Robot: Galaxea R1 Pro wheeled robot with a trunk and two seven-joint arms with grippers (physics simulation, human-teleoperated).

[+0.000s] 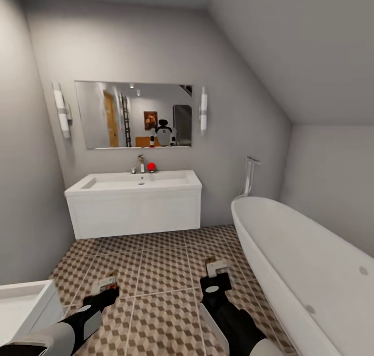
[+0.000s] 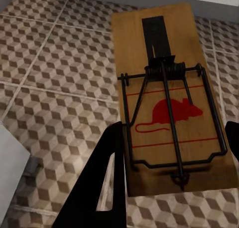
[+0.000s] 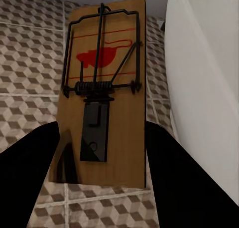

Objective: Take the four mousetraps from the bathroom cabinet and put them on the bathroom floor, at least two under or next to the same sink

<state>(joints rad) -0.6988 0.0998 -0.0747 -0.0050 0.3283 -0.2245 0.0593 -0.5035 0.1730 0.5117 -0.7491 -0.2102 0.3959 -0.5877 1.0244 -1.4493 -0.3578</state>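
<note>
I hold one mousetrap in each hand above the bathroom floor (image 1: 156, 273). My left gripper (image 1: 106, 288) is shut on a tan wooden mousetrap (image 2: 169, 103) with a red mouse print and a dark spring bar; a black finger (image 2: 102, 188) presses its edge. My right gripper (image 1: 217, 274) is shut on a second mousetrap (image 3: 102, 93), clamped between two black fingers (image 3: 30, 168). The sink (image 1: 136, 180), a long white basin on a wall-hung vanity (image 1: 135, 210) with a chrome faucet (image 1: 141, 164), stands ahead against the wall. The cabinet is in view.
A white oval bathtub (image 1: 306, 262) fills the right side, close to my right arm. A white fixture (image 1: 23, 304) sits at the lower left beside my left arm. A mirror (image 1: 134, 114) hangs above the sink. A red object (image 1: 151, 166) rests by the faucet.
</note>
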